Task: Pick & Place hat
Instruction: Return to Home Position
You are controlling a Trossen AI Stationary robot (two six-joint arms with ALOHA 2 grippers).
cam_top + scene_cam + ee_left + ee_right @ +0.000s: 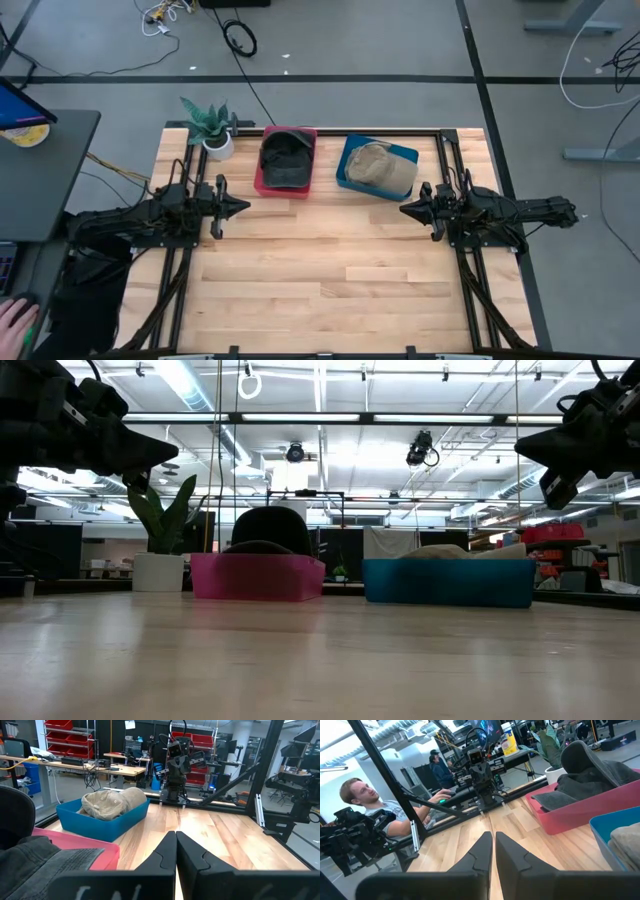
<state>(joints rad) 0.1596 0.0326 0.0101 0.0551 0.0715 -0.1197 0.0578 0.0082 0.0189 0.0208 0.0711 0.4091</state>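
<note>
A dark grey hat [285, 157] lies in a red bin [262, 187] at the table's far side; its crown rises above the bin's rim [268, 528]. A tan hat [380, 166] lies in a blue bin [346, 180] to the right of it. My left gripper [243, 207] is shut, level above the left part of the table, pointing right, holding nothing. My right gripper [405, 210] is shut too, level above the right part, pointing left. Both stand nearer than the bins and well clear of them.
A potted plant [212, 128] stands at the far left corner beside the red bin. Bare wooden tabletop [330, 270] spreads between the arms and toward the near edge. People sit beyond the table's left side [375, 810]; a hand [15, 322] shows at the lower left.
</note>
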